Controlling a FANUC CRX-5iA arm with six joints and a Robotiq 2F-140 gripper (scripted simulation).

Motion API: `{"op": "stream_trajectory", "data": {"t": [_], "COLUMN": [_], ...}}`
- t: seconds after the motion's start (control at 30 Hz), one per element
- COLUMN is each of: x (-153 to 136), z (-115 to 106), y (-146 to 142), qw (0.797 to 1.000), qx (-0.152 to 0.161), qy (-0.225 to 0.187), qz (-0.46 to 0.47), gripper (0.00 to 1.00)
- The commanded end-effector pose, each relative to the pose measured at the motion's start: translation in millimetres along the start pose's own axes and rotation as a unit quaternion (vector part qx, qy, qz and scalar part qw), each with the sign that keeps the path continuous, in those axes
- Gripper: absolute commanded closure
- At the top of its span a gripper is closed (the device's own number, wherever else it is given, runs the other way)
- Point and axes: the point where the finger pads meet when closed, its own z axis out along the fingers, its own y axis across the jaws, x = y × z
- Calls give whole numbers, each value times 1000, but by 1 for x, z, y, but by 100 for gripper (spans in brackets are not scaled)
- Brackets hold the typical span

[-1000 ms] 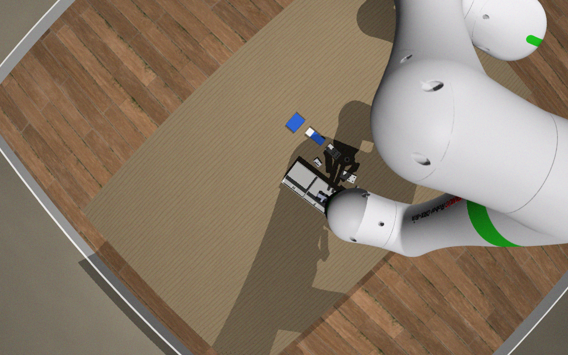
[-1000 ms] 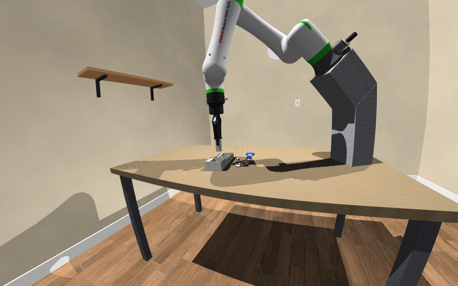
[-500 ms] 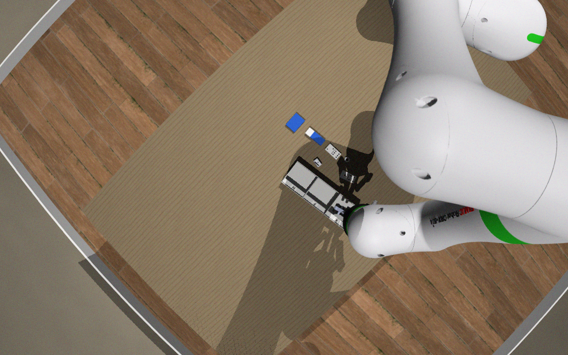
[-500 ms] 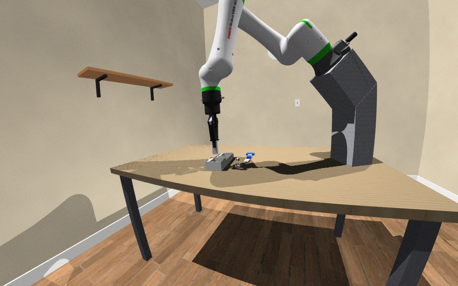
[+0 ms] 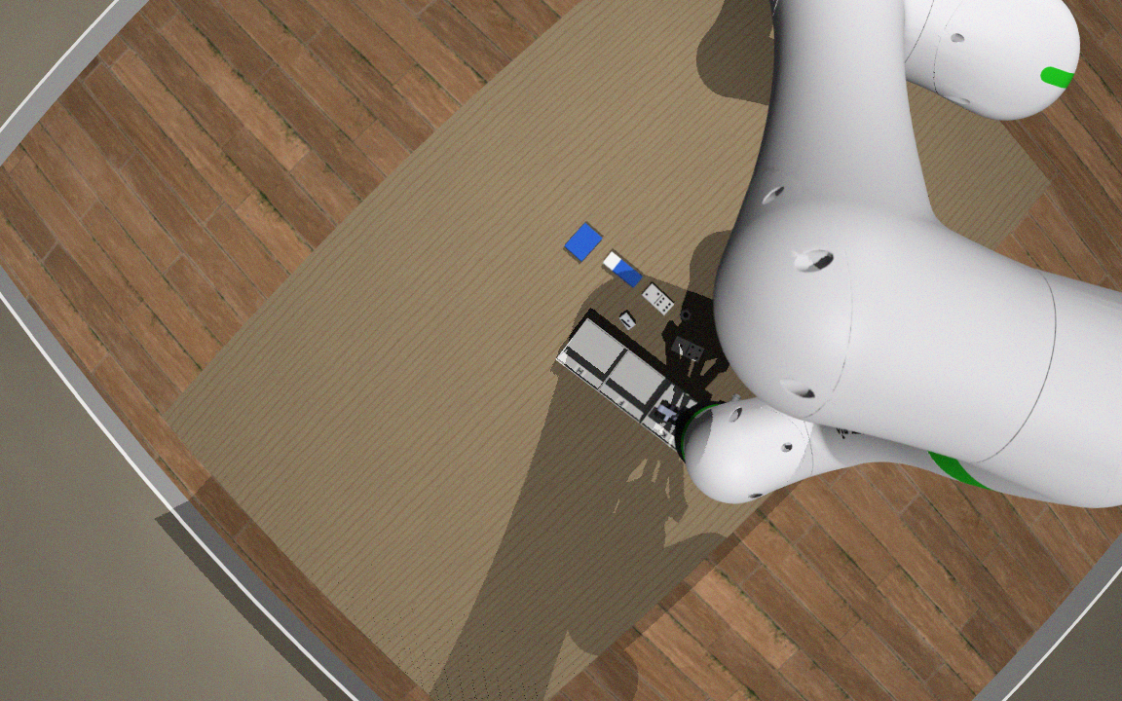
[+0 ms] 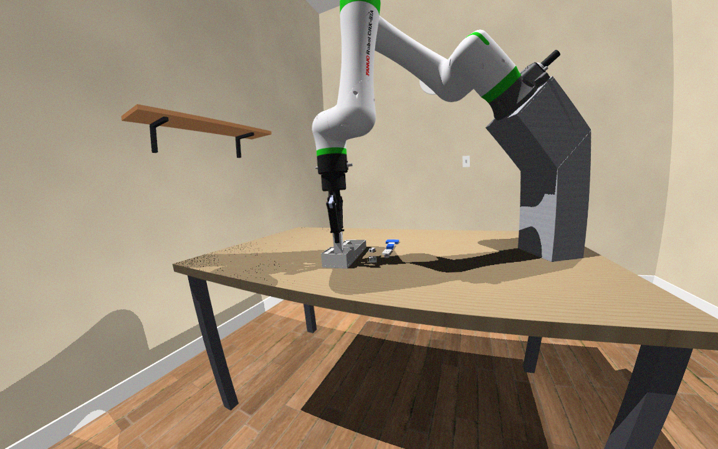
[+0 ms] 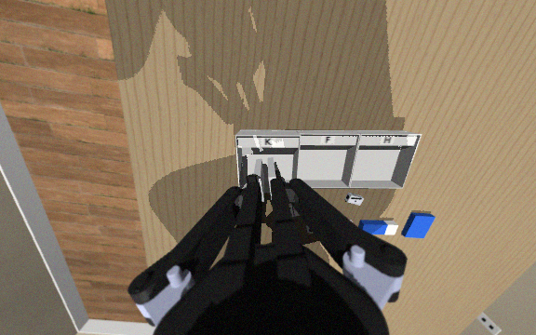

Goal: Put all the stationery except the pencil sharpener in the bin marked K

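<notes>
The gripper [image 6: 338, 244] [image 7: 264, 168] is shut, its fingertips inside or just over bin K [image 6: 336, 260] [image 7: 268, 141]. I see nothing clearly held between them. K is the end compartment of a grey three-part tray and stands flat; part of its floor is hidden by the fingers. A blue-and-white eraser [image 5: 621, 268] [image 7: 377, 227] lies on the table. A flat blue block [image 5: 583, 241] [image 7: 418, 225], perhaps a note pad, lies beyond it. The small pale pencil sharpener [image 5: 627, 319] [image 7: 355, 199] lies beside the tray.
Bin F [image 7: 328, 140] and bin H [image 7: 387, 140] adjoin K and look empty. A white domino [image 5: 657, 298] lies near the eraser. Another domino-like piece [image 5: 687, 350] and a small round dark thing [image 5: 686, 314] lie in the arm's shadow.
</notes>
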Motion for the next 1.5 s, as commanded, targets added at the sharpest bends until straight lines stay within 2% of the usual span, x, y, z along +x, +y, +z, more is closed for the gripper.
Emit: {"op": "stream_trajectory", "data": {"t": [0.0,0.23,1.47], "x": [0,1,1], "z": [7,23,23], "y": [0,1,1], "qw": [1000,1000,1000], "qx": [-4,-4,-4], "qy": [4,4,4], "qz": [0,0,0], "gripper": [95,95,95]}}
